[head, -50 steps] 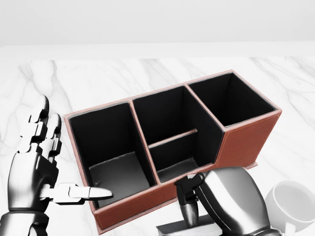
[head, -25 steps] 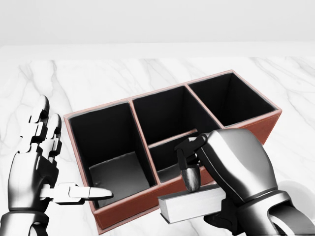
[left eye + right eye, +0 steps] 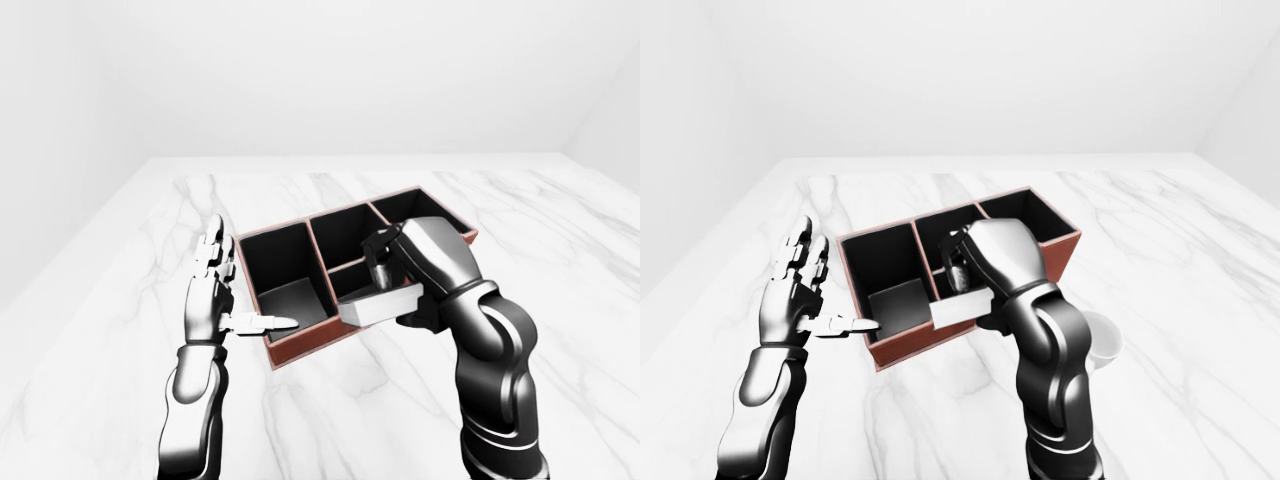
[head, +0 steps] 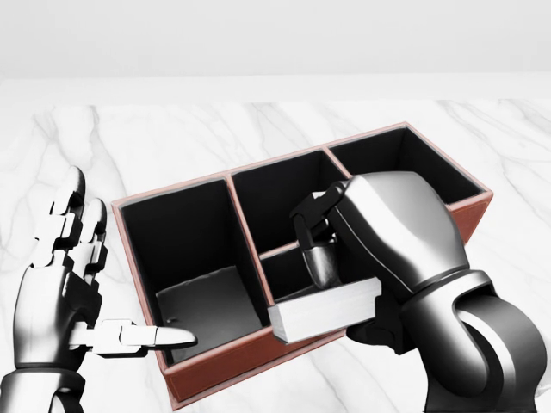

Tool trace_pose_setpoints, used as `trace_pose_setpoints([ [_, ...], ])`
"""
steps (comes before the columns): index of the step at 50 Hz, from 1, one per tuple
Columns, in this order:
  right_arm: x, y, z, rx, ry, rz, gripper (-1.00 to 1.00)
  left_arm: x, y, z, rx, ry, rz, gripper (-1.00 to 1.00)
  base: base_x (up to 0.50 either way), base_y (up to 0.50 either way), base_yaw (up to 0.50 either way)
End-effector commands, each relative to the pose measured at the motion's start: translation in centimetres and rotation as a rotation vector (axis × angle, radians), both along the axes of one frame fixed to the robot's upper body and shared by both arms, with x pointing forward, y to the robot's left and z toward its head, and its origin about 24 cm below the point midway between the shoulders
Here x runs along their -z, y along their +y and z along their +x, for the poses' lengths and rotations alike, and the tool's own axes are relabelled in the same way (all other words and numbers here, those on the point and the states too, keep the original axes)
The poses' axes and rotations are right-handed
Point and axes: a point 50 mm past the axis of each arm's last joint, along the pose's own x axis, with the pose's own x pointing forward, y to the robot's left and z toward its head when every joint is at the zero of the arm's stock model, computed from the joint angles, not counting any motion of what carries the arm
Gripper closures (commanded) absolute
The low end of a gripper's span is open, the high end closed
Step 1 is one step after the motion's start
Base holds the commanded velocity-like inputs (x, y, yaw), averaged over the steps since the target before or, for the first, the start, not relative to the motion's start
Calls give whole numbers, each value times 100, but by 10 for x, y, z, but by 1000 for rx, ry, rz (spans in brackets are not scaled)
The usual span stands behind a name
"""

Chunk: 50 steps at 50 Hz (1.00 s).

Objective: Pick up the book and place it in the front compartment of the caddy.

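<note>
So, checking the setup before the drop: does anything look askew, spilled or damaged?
Nothing stands out. The caddy stands upright and intact on the marble table, and the right hand holds the book over its near edge.

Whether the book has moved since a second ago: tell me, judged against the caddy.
Yes. In the head view the book, held in the right hand, has risen from below the caddy's near wall to overlap its rim.

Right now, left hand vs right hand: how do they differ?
The right hand is closed on the book, while the left hand holds nothing, its fingers spread open. The right hand hangs over the caddy, at its middle section; the left hand stands upright beside the caddy's left end, thumb pointing toward the caddy. Both are the same silver, five-fingered build.
</note>
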Motion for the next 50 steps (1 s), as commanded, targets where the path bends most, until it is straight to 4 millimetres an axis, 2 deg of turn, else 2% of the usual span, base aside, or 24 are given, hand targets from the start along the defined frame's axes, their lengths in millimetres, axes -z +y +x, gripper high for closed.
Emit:
trace_pose_setpoints([
  [1,-10,0,10,7,-41,1,100,0,0,0,-1,0,0,-100,0,0,0],
  [42,-12,5,50,26,-31,-5,100,3,-1,1,1,11,2,-100,0,0,0],
  [50,-17,4,60,31,-39,-5,100,4,-2,1,3,17,2,-100,0,0,0],
])
